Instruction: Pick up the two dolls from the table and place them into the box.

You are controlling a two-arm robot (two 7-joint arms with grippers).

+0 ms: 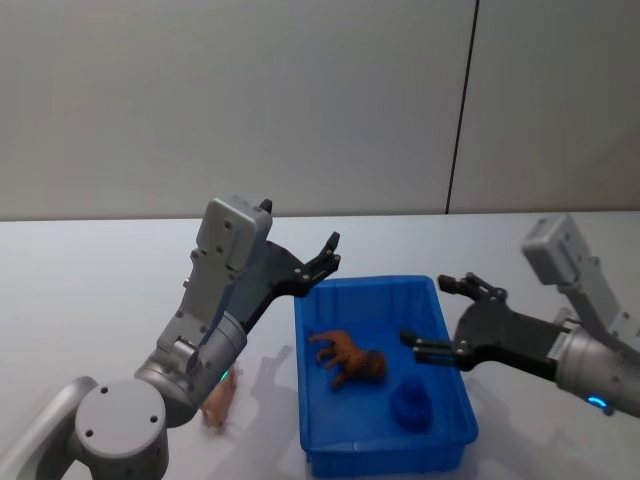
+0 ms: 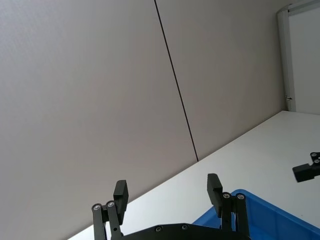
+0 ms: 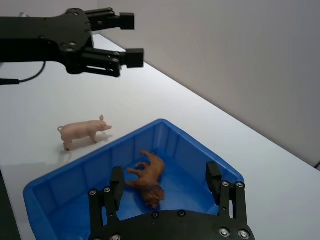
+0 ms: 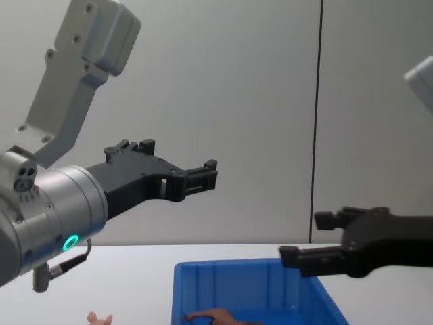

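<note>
Fingers wide on left gripper (image 1: 326, 255) and right gripper (image 1: 424, 312), both empty; brown doll (image 1: 348, 358) in box (image 1: 385, 283) just ahead of right fingers; pig (image 3: 82, 131) on table (image 1: 100, 280), probably behind left fingers. I could topple it descending blind.

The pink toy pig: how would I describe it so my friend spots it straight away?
Find the bright blue box on the white table. Outside its wall, on the robot's left, a small pale pink pig stands on its feet on the table. The other toy is reddish-brown and lies on its side inside the box.
</note>
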